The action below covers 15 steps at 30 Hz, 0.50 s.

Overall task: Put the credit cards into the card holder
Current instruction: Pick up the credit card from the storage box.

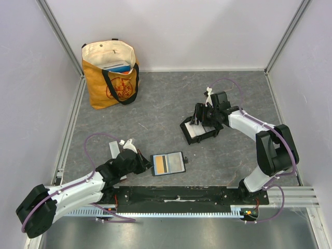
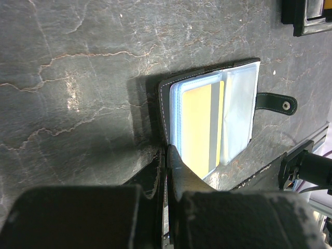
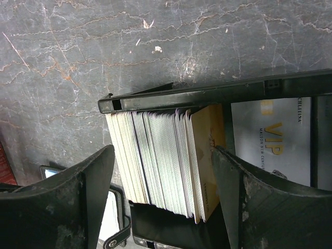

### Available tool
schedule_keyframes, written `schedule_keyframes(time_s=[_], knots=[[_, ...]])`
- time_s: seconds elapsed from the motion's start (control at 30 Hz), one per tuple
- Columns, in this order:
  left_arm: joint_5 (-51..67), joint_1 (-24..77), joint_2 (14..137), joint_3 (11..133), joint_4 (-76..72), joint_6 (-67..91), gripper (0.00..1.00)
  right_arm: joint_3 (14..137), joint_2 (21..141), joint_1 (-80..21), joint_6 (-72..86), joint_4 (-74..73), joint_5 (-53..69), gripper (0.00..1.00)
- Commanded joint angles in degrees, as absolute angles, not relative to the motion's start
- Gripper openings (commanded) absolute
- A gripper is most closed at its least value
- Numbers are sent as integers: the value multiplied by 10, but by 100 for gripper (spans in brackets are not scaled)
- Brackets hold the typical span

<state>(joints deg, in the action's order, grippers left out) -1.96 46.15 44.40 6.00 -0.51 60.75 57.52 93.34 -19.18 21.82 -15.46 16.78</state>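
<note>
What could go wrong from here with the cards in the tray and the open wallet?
The open right gripper straddles the card stack in the black tray, so it may lift several cards at once. The shut left gripper sits only at the edge of the wallet, so that could shift.

A pale grey card (image 3: 270,140) just beyond the right fingers (image 3: 259,197) reads "VIP" (smaller lines too blurred); the tote bag (image 1: 111,78) print is illegible.

A lab cell, judging by white panel walls (image 1: 181,31) and aluminium framing (image 1: 61,37).
</note>
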Motion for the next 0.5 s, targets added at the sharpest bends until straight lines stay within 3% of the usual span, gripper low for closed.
schedule_keyframes(time_s=[0.0, 0.23, 0.37, 0.47], knots=[[-28, 463, 440, 69, -18, 621, 2, 585, 918, -187, 215, -137, 189, 80], [-28, 462, 440, 67, -20, 621, 2, 581, 912, -186, 214, -137, 179, 77], [-27, 463, 440, 68, -20, 620, 2, 586, 918, -184, 204, -139, 141, 92], [-26, 463, 439, 68, -20, 620, 2, 591, 930, -185, 195, -138, 132, 95]])
